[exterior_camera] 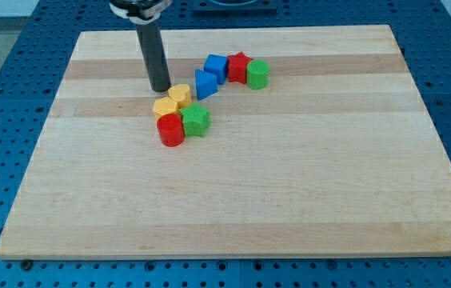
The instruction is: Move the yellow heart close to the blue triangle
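The yellow heart [180, 94] lies on the wooden board, just left of the blue triangle [205, 84], with a small gap between them. My tip [160, 88] rests on the board right beside the heart's upper left side, close to touching it. A yellow hexagon-like block [165, 107] sits directly below and left of the heart, touching it.
A red cylinder [171, 130] and a green star [197, 120] sit below the yellow blocks. A blue cube [216, 66], a red star [238, 66] and a green cylinder [257, 74] stand in a row right of the triangle. The board [305, 184] lies on a blue perforated table.
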### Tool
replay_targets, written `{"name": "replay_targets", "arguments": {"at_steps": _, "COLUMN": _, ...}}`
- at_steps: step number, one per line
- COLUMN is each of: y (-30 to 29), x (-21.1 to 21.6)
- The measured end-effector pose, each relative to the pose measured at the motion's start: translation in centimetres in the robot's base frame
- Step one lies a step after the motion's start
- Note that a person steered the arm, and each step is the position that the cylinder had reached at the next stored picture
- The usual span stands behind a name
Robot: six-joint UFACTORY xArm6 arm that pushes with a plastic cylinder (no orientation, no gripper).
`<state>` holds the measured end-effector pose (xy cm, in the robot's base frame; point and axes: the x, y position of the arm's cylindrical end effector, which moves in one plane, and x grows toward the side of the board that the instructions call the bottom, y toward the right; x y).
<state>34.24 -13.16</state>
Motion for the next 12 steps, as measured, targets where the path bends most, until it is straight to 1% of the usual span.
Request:
{"name": "replay_targets", "arguments": {"at_steps": 1, "y": -0.2, "x": 0.4}}
{"name": "replay_targets", "arguments": {"at_steps": 5, "y": 2.0, "x": 5.0}}
{"name": "replay_targets", "arguments": {"at_steps": 9, "y": 3.9, "x": 6.2}}
{"name": "replay_targets", "arguments": {"at_steps": 12, "y": 5.6, "x": 6.2}}
